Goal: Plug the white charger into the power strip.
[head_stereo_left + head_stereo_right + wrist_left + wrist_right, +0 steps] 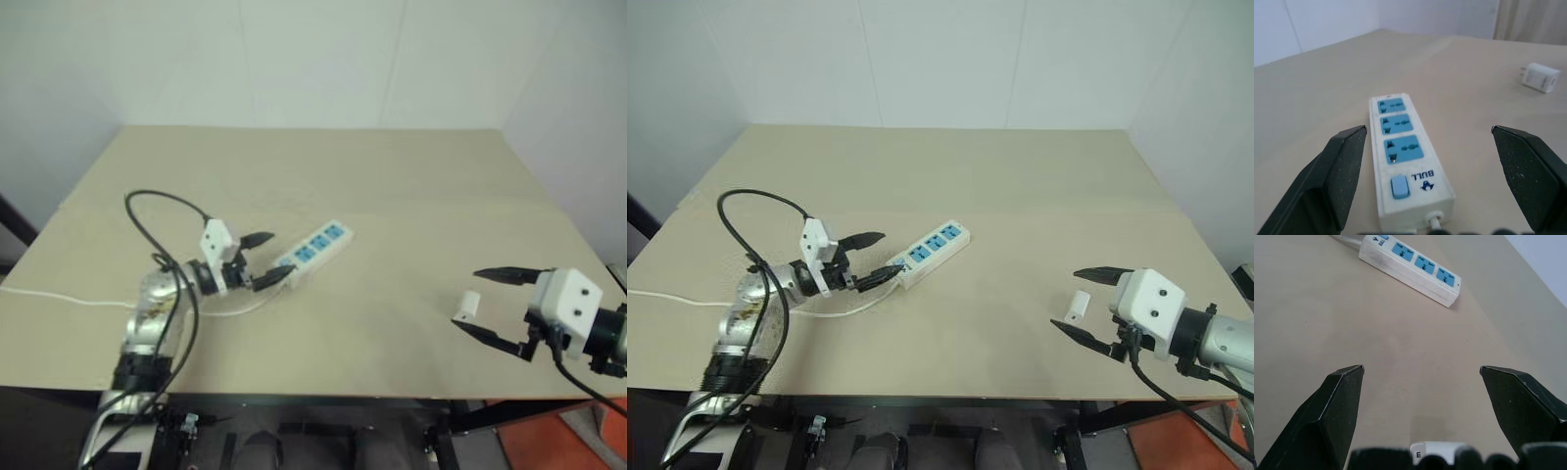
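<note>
Beige table (pixel 392 196) w/ plain white walls (pixel 294 59) behind; reddish-orange floor patch (pixel 549 446) by near right corner.

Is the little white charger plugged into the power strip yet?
No, it is out. The white charger lies on the table between the open right gripper fingers, far from the power strip, whose three blue sockets are empty.

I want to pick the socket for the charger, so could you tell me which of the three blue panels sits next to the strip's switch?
On the power strip, it is the blue panel at the cord end, beside the blue switch; the other two lie farther along.
</note>
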Robot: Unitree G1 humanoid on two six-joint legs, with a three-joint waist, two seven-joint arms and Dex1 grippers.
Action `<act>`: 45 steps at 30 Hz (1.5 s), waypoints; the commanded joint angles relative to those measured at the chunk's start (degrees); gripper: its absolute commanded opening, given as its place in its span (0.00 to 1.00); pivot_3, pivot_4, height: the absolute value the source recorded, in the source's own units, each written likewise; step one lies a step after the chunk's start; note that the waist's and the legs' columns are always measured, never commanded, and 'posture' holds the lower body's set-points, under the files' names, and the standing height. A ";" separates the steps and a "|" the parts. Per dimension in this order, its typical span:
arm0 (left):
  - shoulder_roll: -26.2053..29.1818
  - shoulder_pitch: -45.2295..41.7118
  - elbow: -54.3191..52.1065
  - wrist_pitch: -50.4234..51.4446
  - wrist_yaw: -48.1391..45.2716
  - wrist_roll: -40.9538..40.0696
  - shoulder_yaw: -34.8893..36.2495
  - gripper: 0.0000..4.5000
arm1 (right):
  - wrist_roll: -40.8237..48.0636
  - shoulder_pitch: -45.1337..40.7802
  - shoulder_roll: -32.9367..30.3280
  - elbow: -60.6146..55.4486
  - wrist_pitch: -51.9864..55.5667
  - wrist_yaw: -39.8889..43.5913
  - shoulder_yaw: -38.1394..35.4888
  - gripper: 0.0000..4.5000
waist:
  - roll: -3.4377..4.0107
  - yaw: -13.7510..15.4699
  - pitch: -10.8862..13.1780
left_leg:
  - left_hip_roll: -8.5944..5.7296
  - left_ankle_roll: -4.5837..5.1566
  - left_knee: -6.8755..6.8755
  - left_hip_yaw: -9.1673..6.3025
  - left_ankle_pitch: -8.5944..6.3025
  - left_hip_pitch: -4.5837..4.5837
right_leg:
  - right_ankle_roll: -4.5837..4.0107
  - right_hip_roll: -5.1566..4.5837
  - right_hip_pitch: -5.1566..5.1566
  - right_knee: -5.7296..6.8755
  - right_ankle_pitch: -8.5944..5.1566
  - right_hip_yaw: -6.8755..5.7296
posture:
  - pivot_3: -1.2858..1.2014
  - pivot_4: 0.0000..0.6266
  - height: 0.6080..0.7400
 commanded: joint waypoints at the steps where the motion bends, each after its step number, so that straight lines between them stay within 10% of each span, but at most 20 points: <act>1: -1.94 -2.74 3.75 -5.30 3.71 2.53 -0.61 0.99 | 0.34 -0.51 -0.42 -1.22 -0.19 -0.32 -1.68 1.00 | 0.00 0.11 0.00 | 0.00 0.00 0.00 -0.01 0.00 -0.01 | 0.00 0.00 0.00 0.00 0.00 0.00 | 0.52 0.24 1.00; 32: -8.80 -5.82 14.91 4.02 11.45 12.56 -10.78 0.99 | 1.36 -1.64 -0.38 -3.10 1.03 -1.20 -1.57 1.00 | 0.03 0.23 -0.03 | -0.04 -0.01 -0.01 -0.06 -0.01 0.36 | 0.34 -0.02 0.51 -0.13 -0.18 -0.05 | 0.52 0.24 1.00; 37: -9.68 -5.74 14.78 3.22 12.12 11.84 -9.96 0.73 | 1.30 -2.85 -0.48 -2.60 1.17 -1.05 -1.08 1.00 | 0.05 0.30 -0.05 | -0.04 0.00 -0.01 -0.06 -0.01 0.52 | 0.40 -0.03 0.68 -0.15 -0.21 -0.06 | 0.52 0.24 1.00; 45: -6.72 -6.17 15.05 -4.69 5.46 12.70 -11.49 0.74 | 1.30 -4.80 -0.48 -1.77 1.34 -0.84 -0.14 1.00 | 0.05 0.23 -0.05 | -0.04 -0.01 -0.04 -0.07 -0.01 0.51 | 0.43 -0.03 0.67 -0.20 -0.24 -0.07 | 0.52 0.24 1.00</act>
